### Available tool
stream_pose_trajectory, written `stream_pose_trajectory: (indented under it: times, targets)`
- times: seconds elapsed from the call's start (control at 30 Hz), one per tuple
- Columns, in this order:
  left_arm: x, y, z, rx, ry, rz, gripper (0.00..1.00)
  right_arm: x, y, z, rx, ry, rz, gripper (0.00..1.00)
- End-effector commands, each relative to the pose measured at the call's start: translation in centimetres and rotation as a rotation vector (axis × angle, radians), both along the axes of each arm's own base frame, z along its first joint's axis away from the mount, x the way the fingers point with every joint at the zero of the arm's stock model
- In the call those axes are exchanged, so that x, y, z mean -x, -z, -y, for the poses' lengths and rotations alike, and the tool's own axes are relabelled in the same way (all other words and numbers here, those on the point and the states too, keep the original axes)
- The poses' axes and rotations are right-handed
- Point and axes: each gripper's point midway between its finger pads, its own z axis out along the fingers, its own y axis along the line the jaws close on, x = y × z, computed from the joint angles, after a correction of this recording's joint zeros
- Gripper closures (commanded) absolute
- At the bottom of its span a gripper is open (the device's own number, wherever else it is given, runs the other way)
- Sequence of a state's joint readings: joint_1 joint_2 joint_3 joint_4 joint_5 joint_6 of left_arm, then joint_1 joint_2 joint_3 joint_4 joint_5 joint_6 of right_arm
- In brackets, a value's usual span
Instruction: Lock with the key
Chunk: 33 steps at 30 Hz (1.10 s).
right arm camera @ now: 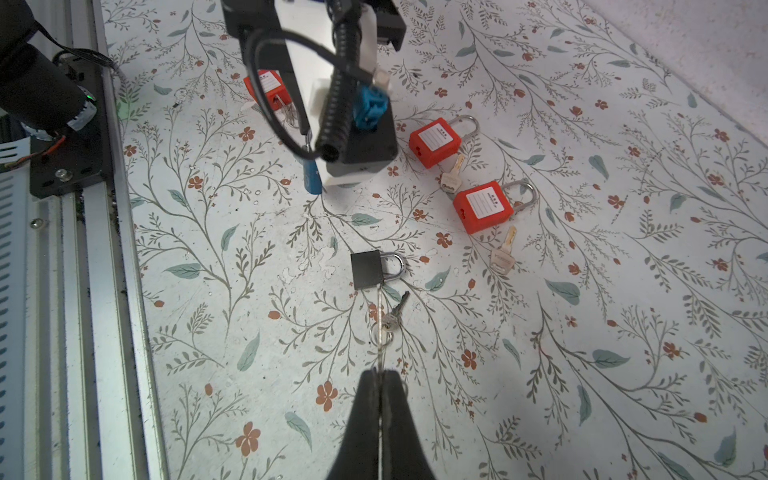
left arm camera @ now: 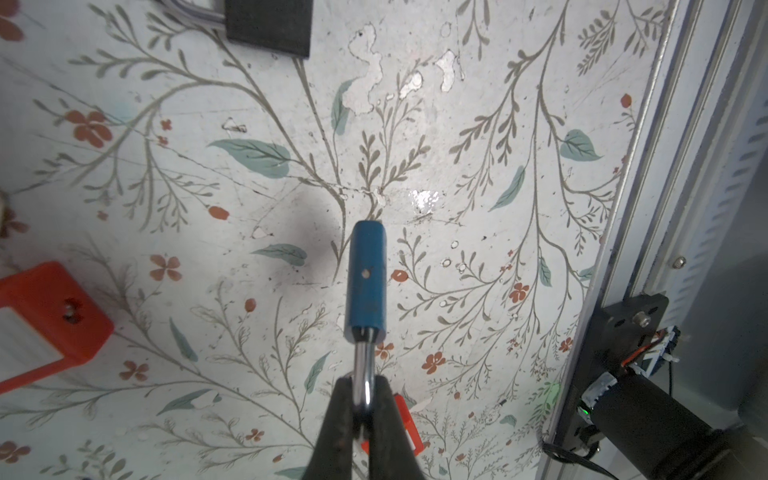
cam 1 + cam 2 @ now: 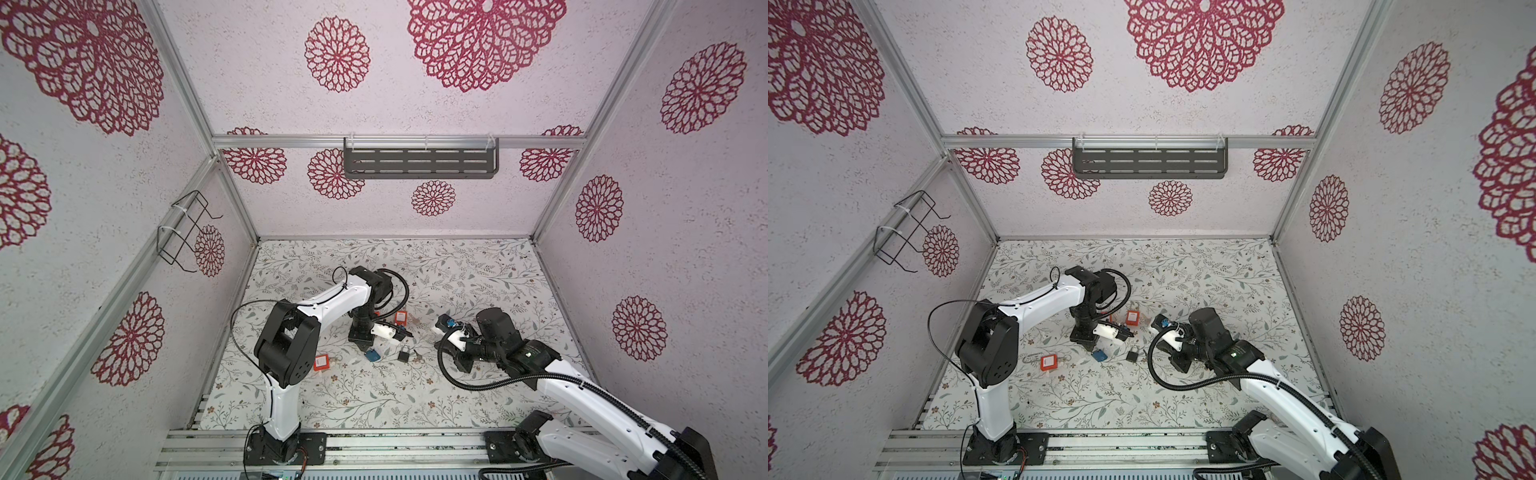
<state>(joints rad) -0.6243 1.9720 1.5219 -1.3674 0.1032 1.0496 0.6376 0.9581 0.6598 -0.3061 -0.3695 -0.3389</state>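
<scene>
Above the floral table (image 3: 374,399), left gripper (image 2: 365,388) points down, pinching the blue padlock (image 2: 366,278).

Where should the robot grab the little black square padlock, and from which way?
Probably the body of the small black square padlock, coming from straight above. It lies flat on the flowery table, so its two straight side edges can be pinched. That leaves the silver shackle and the end opposite it free.
</scene>
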Motion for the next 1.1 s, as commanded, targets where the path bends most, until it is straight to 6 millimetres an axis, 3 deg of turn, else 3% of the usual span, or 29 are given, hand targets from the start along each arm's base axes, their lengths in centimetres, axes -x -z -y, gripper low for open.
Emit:
stream_pose_trajectory:
  times: [0.0, 0.3, 0.57, 1.07]
  targets:
    - [0.8, 0.6, 0.5, -0.005, 0.017, -0.046, 1.00, -0.3, -0.7, -0.4, -0.045, 0.002, 0.016, 1.00]
    - [0.3, 1.4, 0.8, -0.023, 0.006, -0.038, 1.00, -0.4, 0.1, -0.6, -0.050, 0.007, 0.002, 1.00]
    - [-0.6, 1.9, 1.1, -0.047, -0.004, -0.013, 0.85, -0.4, 0.4, -0.7, -0.052, 0.003, -0.004, 1.00]
    - [-3.5, 3.1, 2.0, -0.054, -0.069, 0.081, 0.80, -0.6, 1.1, -1.0, -0.070, 0.027, -0.043, 1.00]
